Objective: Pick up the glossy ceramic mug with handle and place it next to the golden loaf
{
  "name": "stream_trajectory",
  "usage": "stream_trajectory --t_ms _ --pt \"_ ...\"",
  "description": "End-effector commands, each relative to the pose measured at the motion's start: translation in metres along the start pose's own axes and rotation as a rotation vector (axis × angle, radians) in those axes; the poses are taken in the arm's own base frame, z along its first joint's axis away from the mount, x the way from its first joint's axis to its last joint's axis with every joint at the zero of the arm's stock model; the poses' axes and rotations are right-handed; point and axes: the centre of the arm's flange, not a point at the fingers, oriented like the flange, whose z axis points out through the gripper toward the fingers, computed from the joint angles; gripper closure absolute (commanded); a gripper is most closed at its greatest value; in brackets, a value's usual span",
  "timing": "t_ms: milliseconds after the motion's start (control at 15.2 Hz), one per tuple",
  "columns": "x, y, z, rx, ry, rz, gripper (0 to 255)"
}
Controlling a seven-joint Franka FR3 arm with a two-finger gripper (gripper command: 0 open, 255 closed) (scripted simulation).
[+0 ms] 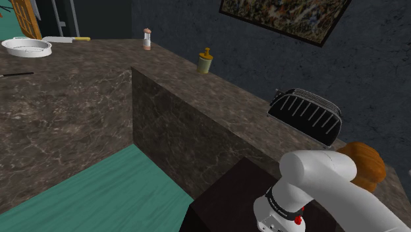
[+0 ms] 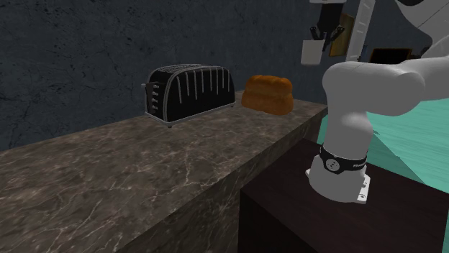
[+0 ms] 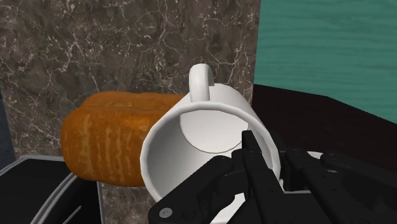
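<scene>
**Mug lifted, not yet set down**

The pickup looks done. The jaws are clamped on the rim of the white mug point(image 3: 191, 137), one finger inside the cup and one outside. The mug hangs in the air, mouth towards the wrist camera, to one side of the golden loaf point(image 3: 108, 143) on the dark stone tabletop point(image 3: 127, 51). Left to do: lower it beside the loaf and release it.

The outer finger blends into the black hand, so its contact is probable rather than plain. In the shoulder view the arm covers part of the loaf. The black toaster point(image 2: 191, 90) stands near the loaf, and the free spot beside it is hard to judge.
</scene>
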Motion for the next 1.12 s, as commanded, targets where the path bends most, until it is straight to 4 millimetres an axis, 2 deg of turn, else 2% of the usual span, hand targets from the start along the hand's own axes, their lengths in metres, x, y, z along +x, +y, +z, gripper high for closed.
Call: stream_trajectory --t_ms 0,1056 --pt "-0.001 -0.001 0.01 0.0 -0.001 -0.001 255" --pt "0.003 -0.006 0.094 0.0 -0.001 -0.001 255"
